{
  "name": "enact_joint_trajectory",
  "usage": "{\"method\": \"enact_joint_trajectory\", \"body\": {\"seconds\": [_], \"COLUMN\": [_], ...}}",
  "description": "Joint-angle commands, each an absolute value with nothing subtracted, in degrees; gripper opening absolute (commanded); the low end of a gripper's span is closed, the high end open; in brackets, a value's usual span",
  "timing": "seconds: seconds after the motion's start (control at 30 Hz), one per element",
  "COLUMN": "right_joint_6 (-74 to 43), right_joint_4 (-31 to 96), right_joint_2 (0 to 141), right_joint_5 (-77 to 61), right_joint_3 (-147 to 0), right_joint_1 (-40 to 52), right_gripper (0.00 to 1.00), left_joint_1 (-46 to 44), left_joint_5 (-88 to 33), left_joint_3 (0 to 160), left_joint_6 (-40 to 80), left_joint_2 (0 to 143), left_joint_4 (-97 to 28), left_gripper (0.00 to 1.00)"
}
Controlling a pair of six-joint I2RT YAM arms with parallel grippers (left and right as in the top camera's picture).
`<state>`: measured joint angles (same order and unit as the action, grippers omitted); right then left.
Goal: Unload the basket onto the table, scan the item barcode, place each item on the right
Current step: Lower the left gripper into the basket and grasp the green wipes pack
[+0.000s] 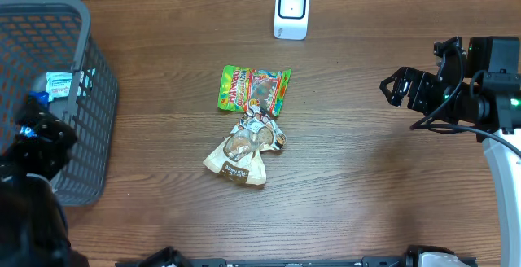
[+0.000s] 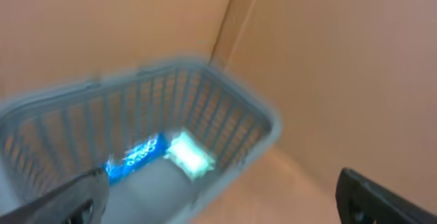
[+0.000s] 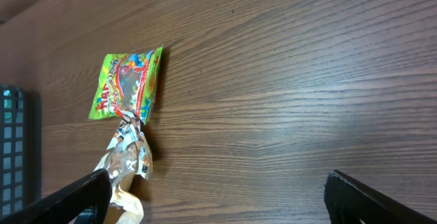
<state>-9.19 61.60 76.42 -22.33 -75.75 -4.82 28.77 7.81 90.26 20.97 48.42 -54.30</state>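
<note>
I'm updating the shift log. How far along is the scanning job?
Likely done: a blue packet and a pale packet lie in the basket. In hand: nothing; the left gripper hangs open over the basket, the right gripper is open off to the side. Left: the green candy bag and the beige packet on the table, near the scanner.

Centre: green candy bag (image 1: 253, 89) with red and yellow print; below it, tan-and-white pouch (image 1: 240, 149). Top: white scanner (image 1: 291, 10). Left edge: grey slatted basket (image 1: 89, 96), blue-and-white packet (image 1: 57, 84) inside. Brown wood-grain table (image 1: 366, 177). My left gripper (image 2: 222, 197) and right gripper (image 3: 218, 190) are black
</note>
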Motion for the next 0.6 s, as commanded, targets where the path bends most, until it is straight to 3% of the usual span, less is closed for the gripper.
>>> {"method": "enact_joint_trajectory", "body": {"seconds": [0.0,0.13,0.3,0.43,0.57], "right_joint_6": [-8.97,-8.97,-8.97,-8.97,-8.97], "right_joint_4": [61.65,62.72,63.46,63.61,63.57], "right_joint_2": [76.34,76.34,76.34,76.34,76.34], "right_joint_5": [-22.87,-23.07,-23.24,-23.24,-23.24], "right_joint_3": [-77.25,-77.25,-77.25,-77.25,-77.25], "right_joint_1": [-4.56,-4.56,-4.56,-4.56,-4.56], "right_gripper": [1.00,1.00,1.00,1.00,1.00], "left_joint_1": [28.47,28.47,29.23,32.93,35.92], "left_joint_5": [11.49,15.18,19.92,19.42,11.79], "left_joint_3": [89.38,100.31,121.95,137.53,139.26], "left_joint_6": [21.06,20.14,18.50,23.07,25.10], "left_joint_2": [52.23,62.41,82.04,99.74,109.84], "left_joint_4": [-46.06,-45.82,-55.31,-68.42,-73.43], "left_gripper": [0.97,0.98,1.00,1.00,1.00]}}
